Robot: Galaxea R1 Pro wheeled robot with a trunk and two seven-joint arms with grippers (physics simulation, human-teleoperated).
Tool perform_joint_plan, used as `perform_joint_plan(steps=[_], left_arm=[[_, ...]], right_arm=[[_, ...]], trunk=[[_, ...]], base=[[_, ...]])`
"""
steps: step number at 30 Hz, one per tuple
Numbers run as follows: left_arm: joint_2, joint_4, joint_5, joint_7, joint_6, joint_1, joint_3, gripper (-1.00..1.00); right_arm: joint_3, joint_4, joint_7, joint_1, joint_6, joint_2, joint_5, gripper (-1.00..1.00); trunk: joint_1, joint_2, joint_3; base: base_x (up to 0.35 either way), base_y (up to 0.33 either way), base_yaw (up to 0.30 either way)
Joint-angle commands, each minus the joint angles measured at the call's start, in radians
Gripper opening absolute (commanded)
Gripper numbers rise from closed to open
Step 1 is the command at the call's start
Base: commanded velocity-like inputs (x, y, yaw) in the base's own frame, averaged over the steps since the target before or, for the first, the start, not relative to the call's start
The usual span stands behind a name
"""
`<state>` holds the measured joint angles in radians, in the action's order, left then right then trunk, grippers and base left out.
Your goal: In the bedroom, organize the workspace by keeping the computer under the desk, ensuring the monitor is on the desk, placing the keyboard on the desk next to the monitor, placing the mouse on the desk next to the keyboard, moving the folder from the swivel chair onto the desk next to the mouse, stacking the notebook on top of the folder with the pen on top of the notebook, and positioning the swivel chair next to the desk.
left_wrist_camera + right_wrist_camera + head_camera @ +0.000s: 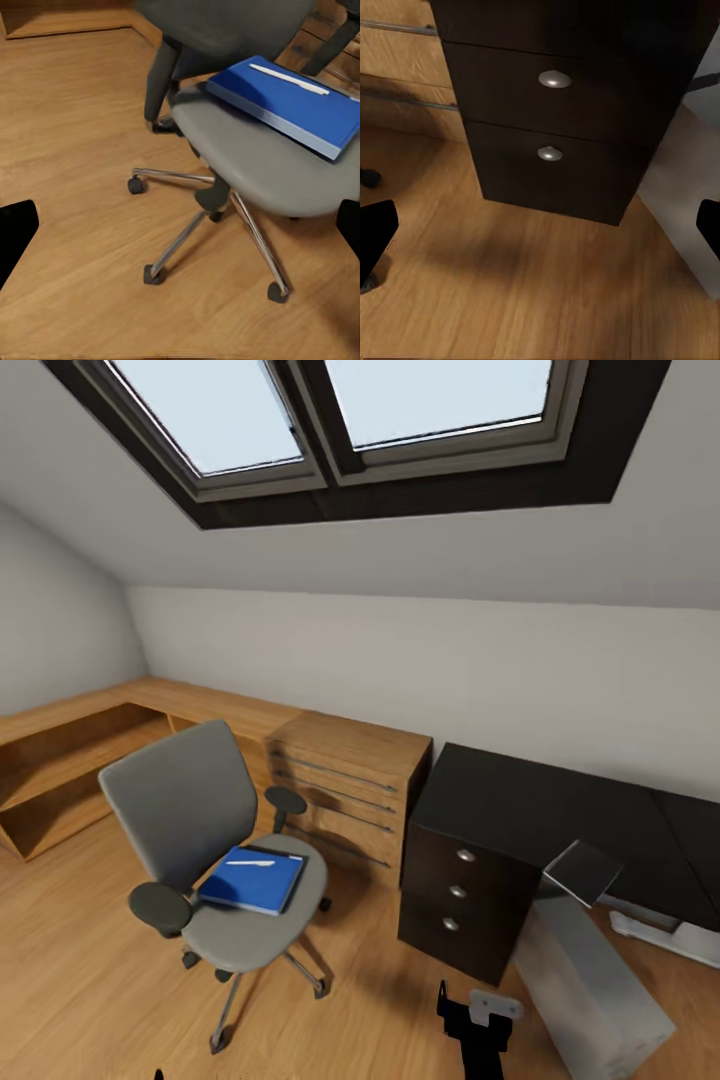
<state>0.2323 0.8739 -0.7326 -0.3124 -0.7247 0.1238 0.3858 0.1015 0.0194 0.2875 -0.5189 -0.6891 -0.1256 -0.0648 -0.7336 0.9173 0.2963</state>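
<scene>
Folder [252,880] is seen flat on the chair [215,860] seat, a white pen [289,79] on top, not yet grasped. Both grippers' fingers are spread wide, empty. Desk [560,815] stands well apart.

Soft daylight from skylights [330,410]

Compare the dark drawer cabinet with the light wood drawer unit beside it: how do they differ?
The dark drawer cabinet is near-black with round silver knobs; the light wood drawer unit is honey-coloured with long bar handles. The dark one stands nearer the robot, under the end of the black desk; the wood one stands farther back, by the wall, behind the swivel chair. Both stand on the wood floor with all drawers shut.
</scene>
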Motion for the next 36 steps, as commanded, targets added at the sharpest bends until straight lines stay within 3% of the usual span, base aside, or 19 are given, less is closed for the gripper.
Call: perform_joint_plan(steps=[1,12,32,36], left_arm=[[0.009,0.027,-0.01,-0.01,0.003,0.015,0.005,1.0],[0.025,0.102,-0.026,-0.01,0.013,0.064,0.005,1.0],[0.017,0.105,-0.022,-0.009,0.02,0.07,0.013,1.0],[0.016,0.102,-0.023,-0.008,0.023,0.07,0.019,1.0]], right_arm=[[0.007,0.002,0.002,-0.001,-0.004,0.0,-0.007,1.0],[0.007,0.002,0.002,-0.001,-0.004,-0.002,-0.007,1.0],[0.007,0.002,0.001,-0.001,-0.001,-0.005,-0.006,1.0],[0.007,0.002,0.001,-0.001,-0.001,-0.005,-0.006,1.0]], trunk=[[0.004,-0.006,-0.002],[0.046,-0.083,-0.036],[0.123,-0.223,-0.097],[0.123,-0.223,-0.097]], base=[[0.0,0.0,0.284],[0.0,0.0,0.283],[0.0,0.0,0.133],[0.0,0.0,0.258]])
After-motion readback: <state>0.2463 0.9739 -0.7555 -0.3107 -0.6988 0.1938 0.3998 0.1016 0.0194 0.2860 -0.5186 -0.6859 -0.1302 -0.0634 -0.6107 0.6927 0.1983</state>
